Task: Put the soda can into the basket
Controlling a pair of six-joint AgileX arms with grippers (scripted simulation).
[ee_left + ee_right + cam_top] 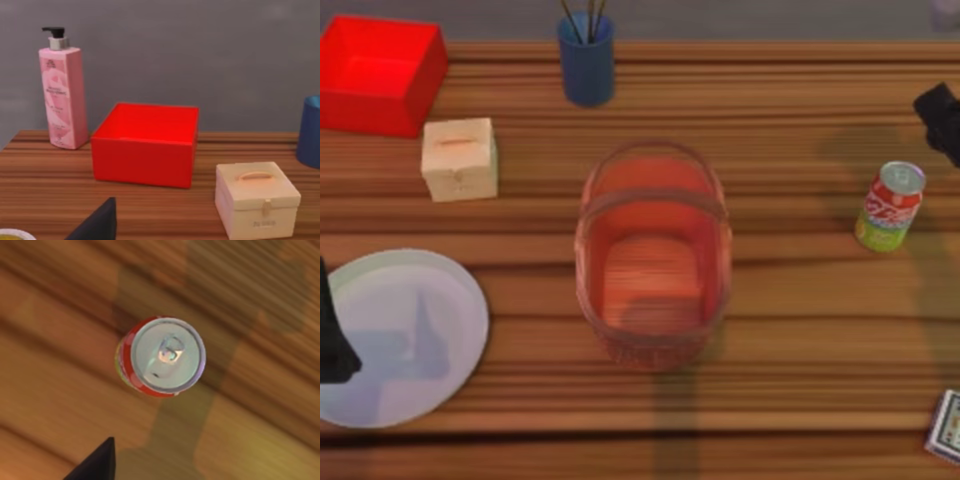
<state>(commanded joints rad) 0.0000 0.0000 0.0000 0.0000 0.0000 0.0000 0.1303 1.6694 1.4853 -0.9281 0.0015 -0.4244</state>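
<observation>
Right of basket (653,255), soda can (890,206) upright.

A rendered tabletop scene rather than a real room: a striped wooden table (800,90) stands before a plain grey wall (200,50), with no furniture or fittings around it. The things on it are a household mix. A pink pump bottle (62,90) stands beside a red box (375,75), near a small cream case (460,158) with a handle. A blue cup (586,62) holds pencils, a white plate (405,335) lies at the left, a red basket (590,290) sits mid-table and a soda can (890,205) stands at the right.
</observation>
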